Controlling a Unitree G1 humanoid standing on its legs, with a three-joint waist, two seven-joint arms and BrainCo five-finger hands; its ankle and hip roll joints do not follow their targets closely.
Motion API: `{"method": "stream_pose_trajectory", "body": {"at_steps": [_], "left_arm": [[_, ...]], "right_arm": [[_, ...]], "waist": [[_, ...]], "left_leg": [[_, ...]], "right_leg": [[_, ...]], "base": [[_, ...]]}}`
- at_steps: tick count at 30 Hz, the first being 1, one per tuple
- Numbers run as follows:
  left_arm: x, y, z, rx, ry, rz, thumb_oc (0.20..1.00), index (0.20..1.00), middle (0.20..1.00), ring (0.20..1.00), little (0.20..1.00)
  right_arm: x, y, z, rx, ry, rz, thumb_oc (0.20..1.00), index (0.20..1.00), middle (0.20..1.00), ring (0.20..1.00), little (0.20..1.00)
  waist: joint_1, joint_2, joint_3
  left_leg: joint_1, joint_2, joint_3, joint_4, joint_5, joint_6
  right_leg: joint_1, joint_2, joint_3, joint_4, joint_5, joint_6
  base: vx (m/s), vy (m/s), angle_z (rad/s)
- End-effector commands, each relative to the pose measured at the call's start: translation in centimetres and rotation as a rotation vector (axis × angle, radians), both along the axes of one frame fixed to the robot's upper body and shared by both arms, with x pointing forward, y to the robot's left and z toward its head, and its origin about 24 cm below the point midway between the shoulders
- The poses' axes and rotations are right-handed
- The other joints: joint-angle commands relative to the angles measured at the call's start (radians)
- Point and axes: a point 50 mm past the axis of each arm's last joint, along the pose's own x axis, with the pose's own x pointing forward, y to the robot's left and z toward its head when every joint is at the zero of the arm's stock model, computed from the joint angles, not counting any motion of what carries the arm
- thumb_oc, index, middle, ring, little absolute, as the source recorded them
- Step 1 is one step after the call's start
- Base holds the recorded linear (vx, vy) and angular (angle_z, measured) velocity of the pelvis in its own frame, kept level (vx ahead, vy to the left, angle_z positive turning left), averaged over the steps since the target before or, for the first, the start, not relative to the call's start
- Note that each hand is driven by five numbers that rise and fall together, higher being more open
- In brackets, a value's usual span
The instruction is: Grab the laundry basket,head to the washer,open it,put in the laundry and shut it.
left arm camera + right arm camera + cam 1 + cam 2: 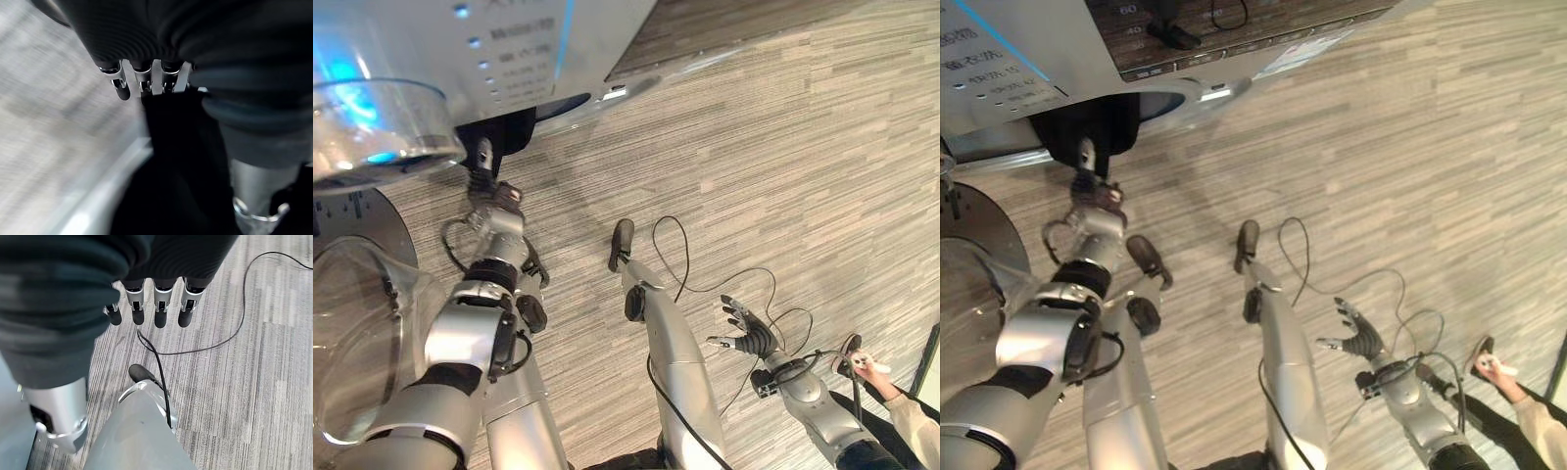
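Note:
The washer stands at the upper left, its light control panel facing me. Its round glass door is swung open at the far left. A dark piece of laundry hangs at the washer's front, just under the panel. My left hand reaches up against this dark laundry, which covers the space past the hand in the left wrist view. My right hand hangs low on the right over the floor, open with spread fingers and holding nothing.
Striped grey-brown floor stretches to the right of the washer. At the lower right corner a person's hand holds a small white thing.

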Motion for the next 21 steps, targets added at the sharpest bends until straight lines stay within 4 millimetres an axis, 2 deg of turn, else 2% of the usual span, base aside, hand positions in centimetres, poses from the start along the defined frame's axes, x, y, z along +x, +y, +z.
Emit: {"method": "stream_pose_trajectory", "body": {"at_steps": [1,3,4,5,6,8,12,16,20,21], "left_arm": [[-0.7,2.0,0.5,-0.047,-0.042,0.100,1.000,1.000,1.000,1.000,1.000],[-0.9,3.2,3.0,-0.023,-0.106,0.132,1.000,1.000,1.000,1.000,1.000],[-0.9,3.4,3.5,-0.010,-0.120,0.135,0.893,0.893,0.893,0.893,0.893],[-1.0,3.7,3.7,0.003,-0.128,0.143,0.322,0.322,0.322,0.322,0.322],[-1.1,3.7,4.0,0.010,-0.138,0.144,0.200,0.200,0.200,0.200,0.200],[-0.9,2.9,4.6,0.039,-0.171,0.110,0.200,0.200,0.200,0.200,0.200],[-0.5,1.9,3.6,0.121,-0.134,0.037,0.200,0.200,0.200,0.200,0.200],[-0.3,1.8,2.9,0.149,-0.087,0.013,0.200,0.200,0.200,0.200,0.200],[-0.3,2.4,4.0,0.158,-0.102,0.029,0.200,0.200,0.200,0.200,0.200],[-0.3,2.5,5.6,0.168,-0.146,0.036,0.200,0.200,0.200,0.200,0.200]], "right_arm": [[-2.5,-1.3,-0.9,-0.017,0.068,-0.007,1.000,1.000,1.000,1.000,1.000],[-2.8,-1.3,-1.1,-0.014,0.078,-0.004,1.000,1.000,1.000,1.000,1.000],[-2.9,-1.3,-1.2,-0.013,0.083,0.000,1.000,1.000,1.000,1.000,1.000],[-3.2,-1.3,-1.3,-0.012,0.094,0.001,1.000,1.000,1.000,1.000,1.000],[-3.3,-1.3,-1.4,-0.014,0.100,0.007,1.000,1.000,1.000,1.000,1.000],[-3.5,-1.3,-1.7,-0.021,0.116,0.012,1.000,1.000,1.000,1.000,1.000],[-3.4,-1.1,-1.9,-0.026,0.131,0.034,1.000,1.000,1.000,1.000,1.000],[-3.4,-1.2,-2.1,-0.041,0.140,0.039,1.000,1.000,1.000,1.000,1.000],[-3.6,-1.5,-2.2,-0.060,0.158,0.048,1.000,1.000,1.000,1.000,1.000],[-3.8,-1.9,-2.3,-0.070,0.172,0.047,1.000,1.000,1.000,1.000,1.000]], "waist": [[0.035,-0.022,0.006],[0.030,-0.022,0.005],[0.030,-0.022,0.005],[0.030,-0.021,0.005],[0.031,-0.019,0.005],[0.036,-0.006,-0.001],[0.046,0.012,-0.012],[0.045,0.021,-0.023],[0.048,0.023,-0.035],[0.050,0.021,-0.041]], "left_leg": [[0.025,-0.001,-0.080,0.066,-0.100,-0.059],[0.024,0.001,-0.082,0.066,-0.100,-0.059],[0.027,0.000,-0.082,0.062,-0.099,-0.060],[0.031,-0.002,-0.083,0.057,-0.096,-0.061],[0.034,-0.003,-0.082,0.052,-0.095,-0.061],[0.060,-0.015,-0.077,0.018,-0.085,-0.061],[0.118,-0.036,-0.064,-0.028,-0.076,-0.058],[0.179,-0.047,-0.050,-0.058,-0.070,-0.060],[0.249,-0.058,-0.039,-0.088,-0.062,-0.065],[0.263,-0.058,-0.037,-0.094,-0.056,-0.069]], "right_leg": [[0.041,-0.046,-0.007,0.054,0.012,0.110],[0.047,-0.043,-0.006,0.042,0.015,0.112],[0.051,-0.043,-0.008,0.035,0.017,0.113],[0.057,-0.043,-0.009,0.027,0.017,0.112],[0.060,-0.043,-0.009,0.023,0.017,0.111],[0.084,-0.048,-0.012,0.008,0.020,0.114],[0.120,-0.056,-0.004,0.002,0.026,0.120],[0.163,-0.063,-0.001,-0.003,0.033,0.125],[0.227,-0.070,-0.001,-0.026,0.054,0.132],[0.253,-0.073,-0.005,-0.044,0.061,0.132]], "base": [[0.03,-0.007,-0.04],[0.01,-0.009,-0.02],[0.00,0.000,0.00],[0.00,0.000,0.00],[0.00,0.000,0.00],[0.00,0.000,0.00],[0.02,0.003,0.05],[0.01,-0.004,0.07],[0.00,-0.012,0.01],[-0.01,-0.030,-0.08]]}}
